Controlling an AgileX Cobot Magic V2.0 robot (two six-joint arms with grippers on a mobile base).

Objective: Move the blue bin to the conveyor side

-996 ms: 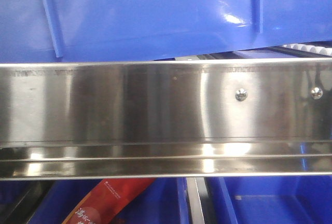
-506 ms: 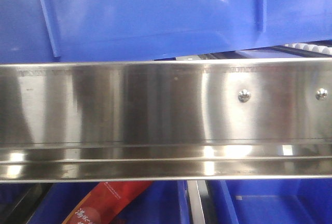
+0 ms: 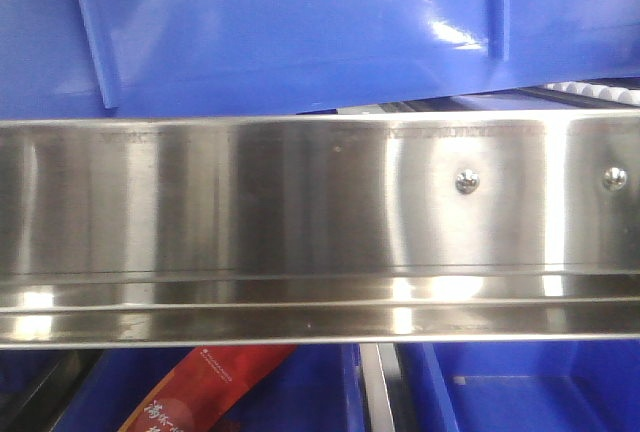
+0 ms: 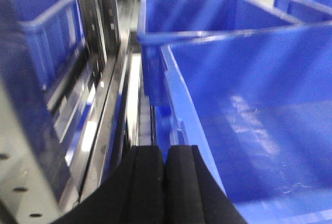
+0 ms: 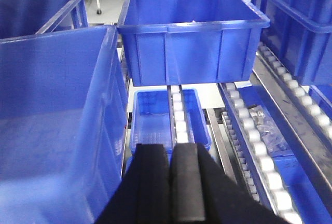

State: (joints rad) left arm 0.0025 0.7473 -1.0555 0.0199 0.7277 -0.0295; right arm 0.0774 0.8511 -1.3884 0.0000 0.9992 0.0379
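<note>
While left tool point(image 4: 165, 154) and right tool point(image 5: 171, 151) press closed, empty, one blue bin point(image 4: 244, 79) sits between them.

Blue bin point(image 3: 300, 32), glossy blue plastic crate, raised vertical ribs on its wall, open-topped; tilted, lower edge rising rightward just above the steel rail point(image 3: 300, 202)

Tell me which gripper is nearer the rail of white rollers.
Right. The right gripper sits just right of the blue bin, with the roller rail directly ahead. The left gripper is at the bin's opposite wall, beside the steel rack.
</note>
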